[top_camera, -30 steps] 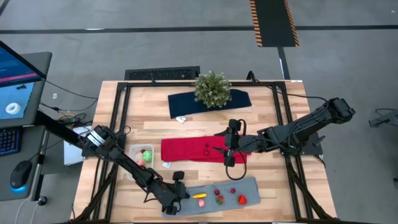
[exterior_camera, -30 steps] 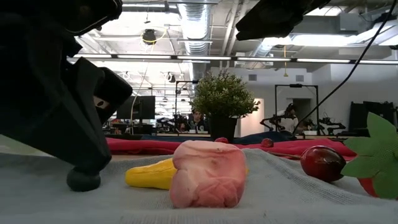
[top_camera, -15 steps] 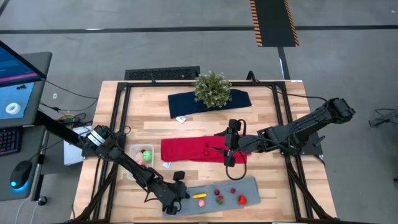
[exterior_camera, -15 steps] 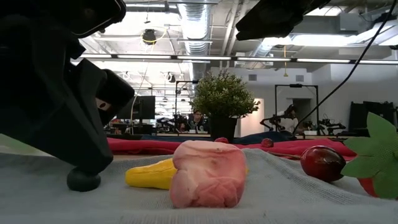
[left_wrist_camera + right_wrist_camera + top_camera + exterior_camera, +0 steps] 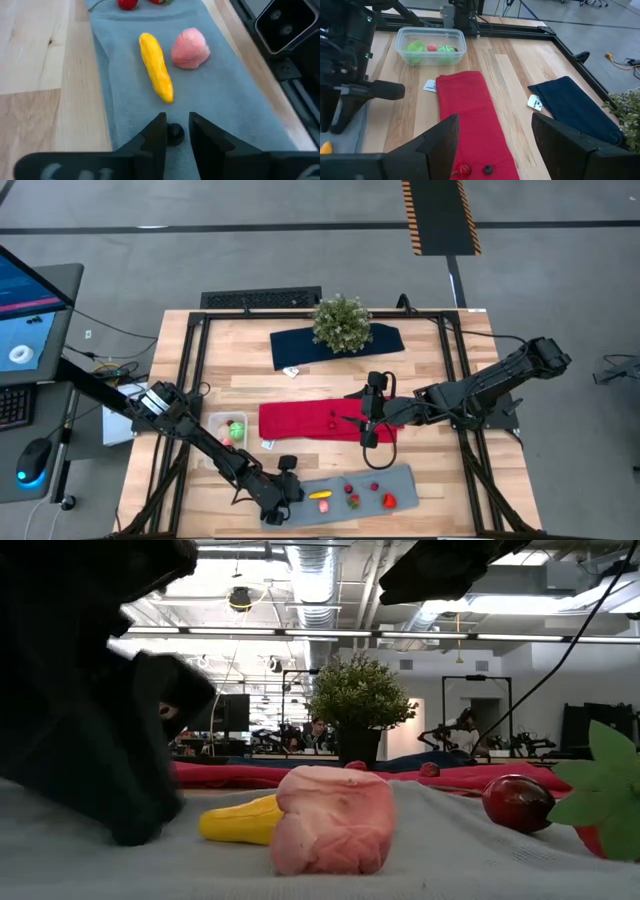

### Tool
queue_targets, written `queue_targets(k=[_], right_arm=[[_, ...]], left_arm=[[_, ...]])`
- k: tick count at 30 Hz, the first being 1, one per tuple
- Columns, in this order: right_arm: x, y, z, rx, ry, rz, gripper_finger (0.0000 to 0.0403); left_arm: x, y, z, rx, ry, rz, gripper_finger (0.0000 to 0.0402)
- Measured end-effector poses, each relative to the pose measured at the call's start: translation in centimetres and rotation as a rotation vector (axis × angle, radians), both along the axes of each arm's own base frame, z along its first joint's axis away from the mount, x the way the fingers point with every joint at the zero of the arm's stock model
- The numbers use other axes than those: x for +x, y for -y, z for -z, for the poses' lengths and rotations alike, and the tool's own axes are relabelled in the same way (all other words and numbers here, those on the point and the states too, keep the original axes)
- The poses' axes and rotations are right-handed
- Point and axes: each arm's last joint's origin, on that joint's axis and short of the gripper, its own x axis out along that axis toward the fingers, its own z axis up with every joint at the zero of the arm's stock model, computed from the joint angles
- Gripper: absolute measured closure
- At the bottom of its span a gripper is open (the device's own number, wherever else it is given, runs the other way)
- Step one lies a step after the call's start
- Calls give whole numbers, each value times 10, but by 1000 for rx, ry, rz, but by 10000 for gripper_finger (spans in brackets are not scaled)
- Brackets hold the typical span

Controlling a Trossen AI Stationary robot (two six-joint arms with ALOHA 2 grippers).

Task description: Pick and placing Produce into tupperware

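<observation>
arms 2 | cloths 3 | tupperware point(image 5: 431, 46) 1 | potted plant point(image 5: 341, 324) 1 | produce perhaps 10

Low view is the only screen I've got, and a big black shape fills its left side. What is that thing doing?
Observer: That is the left gripper, down on the grey mat. Its open fingers stand either side of a small dark berry.
Operator: Where does the food end up?
Observer: In the tupperware, off the mat and near one end of a red cloth. Green pieces and a red piece lie in it.
Operator: And the other arm?
Observer: The right gripper hangs open above the red cloth, holding nothing.
</observation>
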Motion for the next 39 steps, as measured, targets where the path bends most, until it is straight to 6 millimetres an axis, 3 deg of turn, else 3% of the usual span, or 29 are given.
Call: queue_targets(k=[11,25,34,39], right_arm=[[0,0,0,0,0,0,128],[0,0,0,0,-1,0,128],[0,0,0,0,-1,0,128],[0,0,0,0,-1,0,128]], left_arm=[[-1,0,2,11,-15,4,274],[0,-1,9,19,-15,-46,365],[1,-1,9,20,-7,-62,352],[3,-1,8,50,1,-97,365]])
